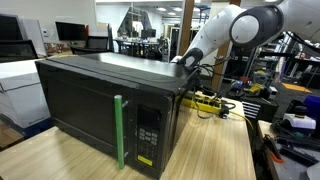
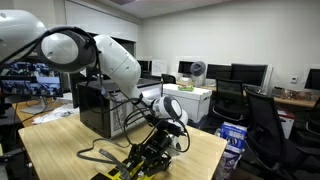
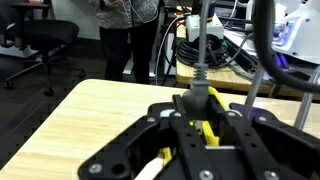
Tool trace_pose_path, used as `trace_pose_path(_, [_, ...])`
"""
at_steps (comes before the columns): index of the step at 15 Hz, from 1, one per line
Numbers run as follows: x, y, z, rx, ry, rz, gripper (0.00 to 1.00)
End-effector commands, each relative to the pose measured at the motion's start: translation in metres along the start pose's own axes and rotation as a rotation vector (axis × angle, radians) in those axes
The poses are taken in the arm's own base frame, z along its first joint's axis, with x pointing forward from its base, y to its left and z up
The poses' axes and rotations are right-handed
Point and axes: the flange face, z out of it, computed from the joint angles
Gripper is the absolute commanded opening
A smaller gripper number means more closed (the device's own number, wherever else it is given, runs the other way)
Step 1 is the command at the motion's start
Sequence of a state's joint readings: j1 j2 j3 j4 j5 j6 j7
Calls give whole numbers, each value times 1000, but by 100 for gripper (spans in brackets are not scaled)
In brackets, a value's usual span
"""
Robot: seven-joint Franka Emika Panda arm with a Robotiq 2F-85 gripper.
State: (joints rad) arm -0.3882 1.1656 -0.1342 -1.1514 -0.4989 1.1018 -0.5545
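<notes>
My gripper points nearly level at a yellow power strip on the wooden table. Its fingers are closed around a grey plug, whose grey cable runs upward. In an exterior view the gripper is low over the yellow strip, beside a black microwave. In an exterior view the arm reaches down behind the microwave, which has a green handle. The fingers are hidden there, and the yellow strip lies just past them.
Cables are tangled around the strip. A person stands past the table's far edge, next to an office chair. Desks with monitors and a black chair surround the table.
</notes>
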Motion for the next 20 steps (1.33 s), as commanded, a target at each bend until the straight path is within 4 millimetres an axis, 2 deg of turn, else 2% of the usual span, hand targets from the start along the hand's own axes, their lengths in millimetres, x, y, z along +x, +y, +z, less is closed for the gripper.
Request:
trace_pose_path(1, [-2, 2, -1, 2, -10, -32, 8])
trace_pose_path(13, [3, 5, 2, -32, -67, -90, 8])
trace_pose_path(20, [1, -9, -8, -54, -38, -64, 8])
